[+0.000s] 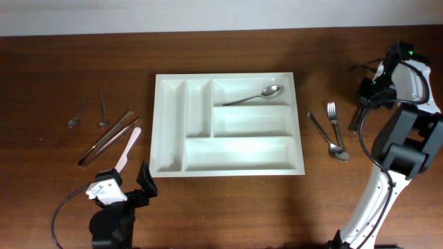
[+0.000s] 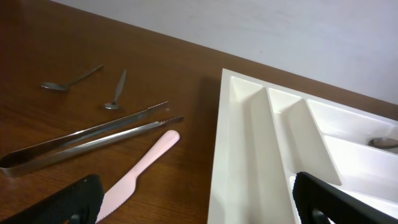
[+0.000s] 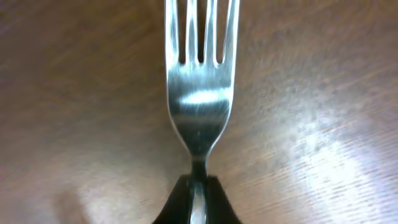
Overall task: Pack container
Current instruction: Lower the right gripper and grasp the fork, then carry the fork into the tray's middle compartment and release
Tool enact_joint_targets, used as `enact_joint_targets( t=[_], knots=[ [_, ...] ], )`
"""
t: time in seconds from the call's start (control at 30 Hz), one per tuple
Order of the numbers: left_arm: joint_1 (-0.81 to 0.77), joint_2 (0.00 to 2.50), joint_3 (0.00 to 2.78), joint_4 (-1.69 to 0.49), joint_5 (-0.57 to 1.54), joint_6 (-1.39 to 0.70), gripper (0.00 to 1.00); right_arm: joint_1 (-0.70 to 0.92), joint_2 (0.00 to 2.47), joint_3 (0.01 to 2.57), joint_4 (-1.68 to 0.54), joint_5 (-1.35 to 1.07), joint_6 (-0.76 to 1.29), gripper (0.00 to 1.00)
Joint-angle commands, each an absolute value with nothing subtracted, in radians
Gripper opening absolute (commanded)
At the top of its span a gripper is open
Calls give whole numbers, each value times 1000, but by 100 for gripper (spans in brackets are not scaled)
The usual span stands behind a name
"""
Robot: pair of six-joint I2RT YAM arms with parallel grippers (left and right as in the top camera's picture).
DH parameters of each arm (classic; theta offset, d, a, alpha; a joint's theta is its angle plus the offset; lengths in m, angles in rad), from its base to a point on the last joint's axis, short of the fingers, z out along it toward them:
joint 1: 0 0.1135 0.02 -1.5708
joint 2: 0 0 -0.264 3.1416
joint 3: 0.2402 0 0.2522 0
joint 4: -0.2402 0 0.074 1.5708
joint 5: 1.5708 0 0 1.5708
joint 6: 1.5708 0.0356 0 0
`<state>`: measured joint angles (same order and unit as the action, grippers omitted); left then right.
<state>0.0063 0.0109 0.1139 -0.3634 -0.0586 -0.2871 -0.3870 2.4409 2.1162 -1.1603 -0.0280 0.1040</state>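
The white cutlery tray (image 1: 296,124) lies mid-table, with one metal spoon (image 1: 259,95) in its far long compartment. The tray's left side (image 2: 217,155) fills the right of the left wrist view. My right gripper (image 1: 361,109) is right of the tray, shut on the handle of a metal fork (image 3: 199,106), tines pointing away over the wood; its jaws (image 3: 198,190) pinch the neck. My left gripper (image 1: 142,183) is open and empty near the front edge, just left of the tray's front corner; its fingers (image 2: 199,214) frame the tray edge and a pink knife.
Left of the tray lie two small spoons (image 1: 76,114) (image 1: 102,114), metal tongs (image 1: 107,138) and a pink plastic knife (image 1: 128,149). Right of the tray lie another fork (image 1: 333,117) and a long utensil (image 1: 322,131). The right arm's base stands at the front right.
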Motion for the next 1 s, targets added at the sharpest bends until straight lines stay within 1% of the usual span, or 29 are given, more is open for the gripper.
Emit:
enact_joint_targets(
  t=[0.0,0.17,0.33,0.43,0.87,0.93,0.97],
  knots=[
    [10,5,110,-364,-48,-272,99,-381,2439,2237,-1182,-44,102,4],
    [10,5,110,-364,-48,-272,99,-379,2439,2342,-1238,-89,72,4],
    [10,5,110,-364,-48,-272,99,-352,2434,2387,-1281,-265,-73,4],
    [9,5,110,-364,-48,-272,99,-318,2430,2407,-1308,-292,-131,4],
    [10,5,110,-364,-48,-272,99,-52,2368,2436,-1421,-342,-356,4],
    [10,5,110,-364,-48,-272,99,-15,2366,2436,-1451,-356,-401,4],
    [9,5,110,-364,-48,-272,99,22,2366,2436,-1485,-376,-463,4]
  ],
)
